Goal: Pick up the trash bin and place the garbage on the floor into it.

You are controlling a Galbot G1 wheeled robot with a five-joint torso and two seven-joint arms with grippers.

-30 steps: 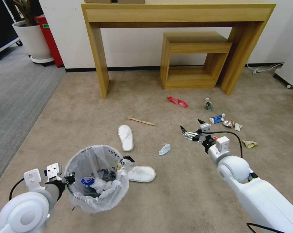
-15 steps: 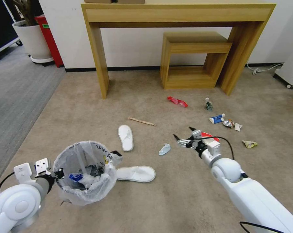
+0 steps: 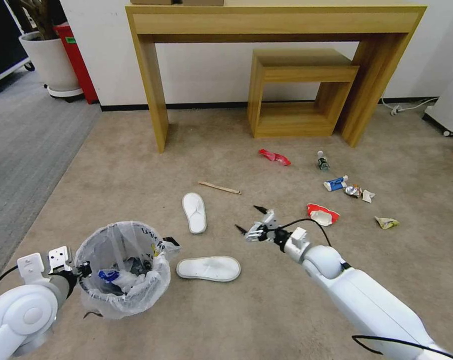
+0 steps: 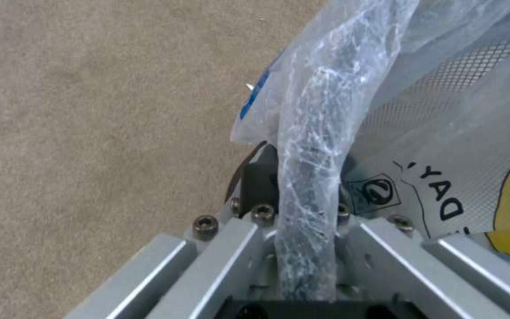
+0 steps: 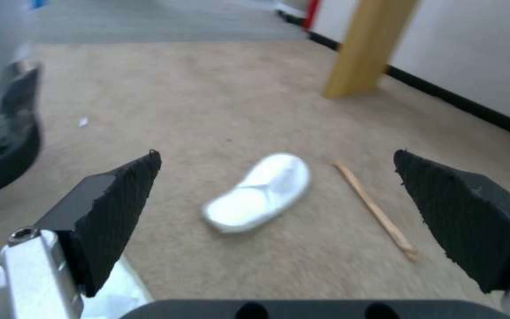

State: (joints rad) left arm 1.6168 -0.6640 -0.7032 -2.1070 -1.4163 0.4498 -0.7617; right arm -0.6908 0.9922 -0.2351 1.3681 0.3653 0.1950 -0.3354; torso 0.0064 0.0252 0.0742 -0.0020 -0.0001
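1. The left gripper (image 3: 81, 269) sits at the lower left of the head view, its fingers (image 4: 258, 186) closed on the near rim of the trash bin (image 3: 124, 272). The left wrist view shows a twisted fold of the clear bag liner (image 4: 314, 168) running down between the fingers.
2. The trash bin hangs from that grip, its mouth tilted a little toward the right gripper. Inside lie crumpled white pieces and a blue scrap (image 3: 108, 274).
3. Just beyond the bin, on the side away from the left fingers, a white slipper (image 3: 208, 268) lies flat on the carpet (image 3: 136, 165). A second white slipper (image 3: 194, 212) lies farther out, toward the wooden worktop (image 3: 274, 20).
4. A wooden stick (image 3: 219, 187) lies beside that second slipper; in the right wrist view both slipper (image 5: 259, 192) and stick (image 5: 375, 209) lie ahead of the fingertips.
5. The right gripper (image 3: 250, 220) hovers over the carpet near the middle of the head view, its black-padded fingers (image 5: 113, 208) spread wide and holding nothing.
6. Behind the right fingers, toward the arm's outer side, a red-white cup (image 3: 322, 214) lies crushed on the carpet.
7. Farther out from those fingers lie a red wrapper (image 3: 274, 157), a small bottle (image 3: 322, 161), a blue-white packet (image 3: 335, 183), a crushed can (image 3: 353, 190) and a yellowish scrap (image 3: 387, 222).
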